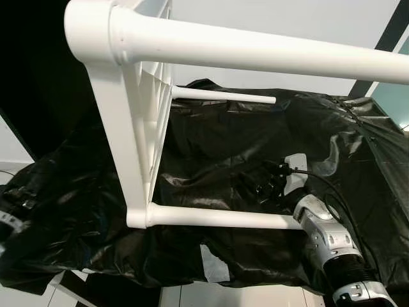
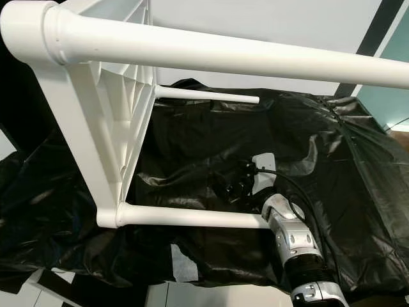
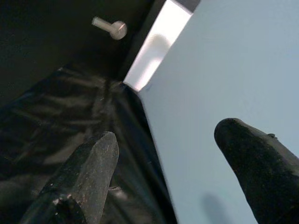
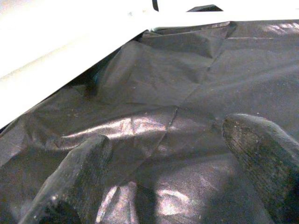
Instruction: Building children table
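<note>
A white plastic children's table [image 1: 150,96] lies on its side on a black sheet [image 1: 211,141], ribbed underside facing right. Three of its round legs stick out to the right: one close to the camera [image 1: 255,51], one far [image 1: 223,96], one low [image 1: 217,217]. My right gripper [image 1: 255,185] hovers just beyond the low leg, over the sheet, open with nothing between its fingers [image 4: 70,177]; the far leg crosses the right wrist view. My left gripper [image 3: 163,154] is open and holds nothing, out at the far left [image 1: 13,214].
The crumpled black sheet covers the whole work surface and hangs over its front edge. White floor tiles [image 1: 211,295] show below. A pale wall [image 1: 287,16] stands behind, and a small white peg [image 3: 110,27] is far off in the left wrist view.
</note>
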`<state>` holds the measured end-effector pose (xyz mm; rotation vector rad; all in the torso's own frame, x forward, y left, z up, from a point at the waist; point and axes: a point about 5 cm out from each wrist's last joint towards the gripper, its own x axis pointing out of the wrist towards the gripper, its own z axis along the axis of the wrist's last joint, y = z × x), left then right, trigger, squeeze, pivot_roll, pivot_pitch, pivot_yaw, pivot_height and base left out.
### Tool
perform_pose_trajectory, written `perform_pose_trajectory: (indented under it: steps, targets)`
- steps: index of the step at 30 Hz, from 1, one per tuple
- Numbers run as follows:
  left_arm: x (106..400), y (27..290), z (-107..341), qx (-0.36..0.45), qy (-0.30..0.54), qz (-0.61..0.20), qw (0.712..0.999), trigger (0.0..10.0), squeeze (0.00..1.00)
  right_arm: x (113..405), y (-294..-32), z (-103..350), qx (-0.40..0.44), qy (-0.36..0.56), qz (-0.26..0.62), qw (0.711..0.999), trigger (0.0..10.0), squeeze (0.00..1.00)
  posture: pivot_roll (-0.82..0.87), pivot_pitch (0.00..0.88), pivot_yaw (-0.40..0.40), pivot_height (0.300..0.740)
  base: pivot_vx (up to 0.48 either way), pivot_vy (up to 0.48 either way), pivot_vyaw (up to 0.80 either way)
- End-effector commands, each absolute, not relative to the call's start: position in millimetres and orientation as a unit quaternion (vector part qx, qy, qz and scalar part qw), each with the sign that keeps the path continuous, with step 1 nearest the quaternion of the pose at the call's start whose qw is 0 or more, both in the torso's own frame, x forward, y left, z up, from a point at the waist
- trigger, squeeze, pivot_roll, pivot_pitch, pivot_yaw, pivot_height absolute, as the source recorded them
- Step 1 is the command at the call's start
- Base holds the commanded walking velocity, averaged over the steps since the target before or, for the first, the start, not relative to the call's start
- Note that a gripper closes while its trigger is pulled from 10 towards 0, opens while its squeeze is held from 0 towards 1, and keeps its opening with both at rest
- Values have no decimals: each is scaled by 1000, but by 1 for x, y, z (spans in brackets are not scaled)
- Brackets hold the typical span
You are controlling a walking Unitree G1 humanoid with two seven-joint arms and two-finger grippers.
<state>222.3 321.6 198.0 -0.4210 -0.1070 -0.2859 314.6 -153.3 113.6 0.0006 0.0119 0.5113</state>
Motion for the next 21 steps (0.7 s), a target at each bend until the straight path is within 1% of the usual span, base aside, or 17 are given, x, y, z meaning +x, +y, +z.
perform_pose_trajectory:
  steps: [1,3,5,7,10,12,14,15,21]
  targets:
    - [228,322,190,-206,-40,-119,970,10000,0,314,-157,115,-4,2,241,970,10000,0,98,0,-62,740,0,0,0]
    - [232,320,188,-197,-39,-113,973,10000,0,314,-157,115,-5,1,234,972,10000,0,96,0,-60,740,0,0,0]
    - [245,311,179,-161,-20,-89,983,10000,0,315,-159,115,-9,1,215,977,10000,0,93,0,-60,740,0,0,0]
    - [253,306,174,-138,-8,-77,987,10000,0,316,-159,114,-10,1,204,979,10000,0,93,0,-63,740,0,0,0]
    - [263,301,166,-101,11,-56,993,10000,0,315,-155,115,-25,-8,208,978,10000,0,96,0,-70,740,0,0,0]
    - [264,301,165,-97,12,-54,994,10000,0,315,-155,115,-27,-9,209,978,10000,0,96,0,-70,740,0,0,0]
    - [279,286,159,-13,16,-22,1000,10000,0,313,-150,112,-20,-6,213,977,10000,0,93,0,-81,740,0,0,0]
    - [289,271,156,35,6,-17,999,10000,0,312,-147,111,-6,-8,212,977,10000,0,88,0,-82,740,0,0,0]
    - [293,259,155,30,-7,-30,999,10000,0,312,-147,113,-2,-17,197,980,10000,0,74,0,-71,740,0,0,0]
